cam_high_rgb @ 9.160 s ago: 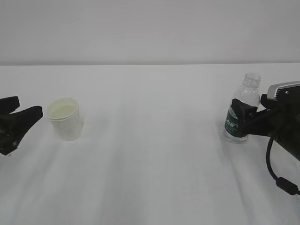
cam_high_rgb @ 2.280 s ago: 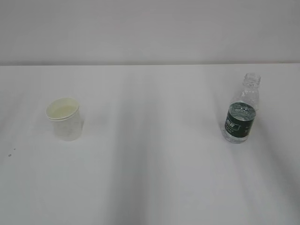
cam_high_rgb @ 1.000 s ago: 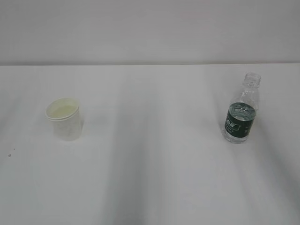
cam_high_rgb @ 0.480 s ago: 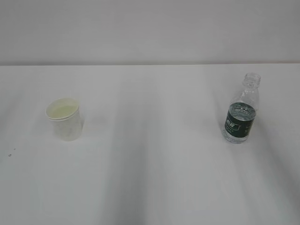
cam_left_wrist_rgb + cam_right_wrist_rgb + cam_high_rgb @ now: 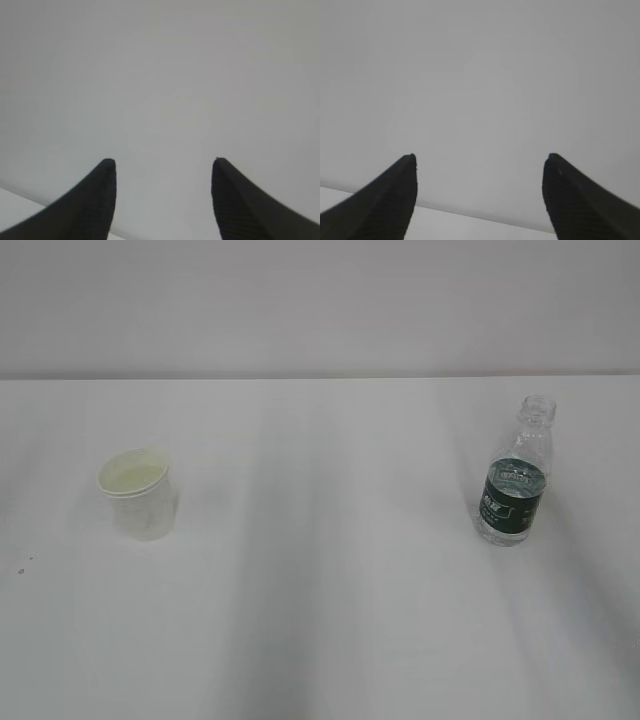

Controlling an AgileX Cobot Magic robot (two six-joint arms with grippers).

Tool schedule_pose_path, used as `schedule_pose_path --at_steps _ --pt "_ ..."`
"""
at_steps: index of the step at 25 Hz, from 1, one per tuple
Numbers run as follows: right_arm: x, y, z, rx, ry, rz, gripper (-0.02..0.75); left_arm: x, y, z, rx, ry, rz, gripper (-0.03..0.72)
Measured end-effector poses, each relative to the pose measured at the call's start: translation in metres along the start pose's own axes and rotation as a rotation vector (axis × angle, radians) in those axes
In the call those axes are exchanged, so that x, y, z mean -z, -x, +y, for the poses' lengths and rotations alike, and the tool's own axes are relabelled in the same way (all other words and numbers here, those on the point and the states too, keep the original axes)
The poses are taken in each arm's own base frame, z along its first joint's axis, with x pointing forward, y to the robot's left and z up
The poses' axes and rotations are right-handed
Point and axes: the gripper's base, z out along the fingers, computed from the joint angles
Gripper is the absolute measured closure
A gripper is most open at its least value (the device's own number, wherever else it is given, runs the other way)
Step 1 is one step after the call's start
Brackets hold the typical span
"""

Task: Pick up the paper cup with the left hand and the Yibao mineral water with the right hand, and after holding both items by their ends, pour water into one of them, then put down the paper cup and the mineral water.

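Left end effector (image 5: 162, 200): spread apart and empty; in the left wrist view its two dark fingertips rise from the lower edge of the frame with only blank grey wall between them and a sliver of the table (image 5: 15, 202) at lower left.
Right end effector (image 5: 480, 197): spread wider, also empty; in the right wrist view the tips stand at lower left and lower right, facing the same bare wall, with a strip of table along the bottom.
Arms in exterior view: neither one shows; both are outside the frame.
Paper cup (image 5: 140, 493): upright on the table at middle left of the exterior view, mouth up, pale inside visible.
Yibao mineral water (image 5: 516, 480): upright at middle right, uncapped, dark green label around its lower body; long axis vertical.
Cup to bottle: well apart, nearly level with each other across the frame.
Key relation: neither wrist view shows its object, so the direction from each end effector cannot be told; by side, the left arm belongs to the cup and the right to the bottle.
Task stage, judged: both things stand set down and released; pouring looks finished or not begun.
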Motion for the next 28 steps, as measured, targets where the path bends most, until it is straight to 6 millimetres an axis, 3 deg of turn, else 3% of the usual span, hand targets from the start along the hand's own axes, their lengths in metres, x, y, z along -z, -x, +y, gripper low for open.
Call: schedule_pose_path --at_steps 7,17,28 --pt "0.0 0.0 0.0 0.0 0.0 0.002 0.148 0.007 0.006 -0.005 -0.099 -0.042 -0.039 0.259" --pt "0.0 0.0 0.0 0.001 0.0 0.002 0.148 0.012 0.012 -0.008 -0.106 -0.024 -0.038 0.26" --pt "0.002 0.002 0.0 0.002 -0.001 -0.005 0.148 0.012 0.012 -0.007 0.091 -0.018 -0.039 0.27"
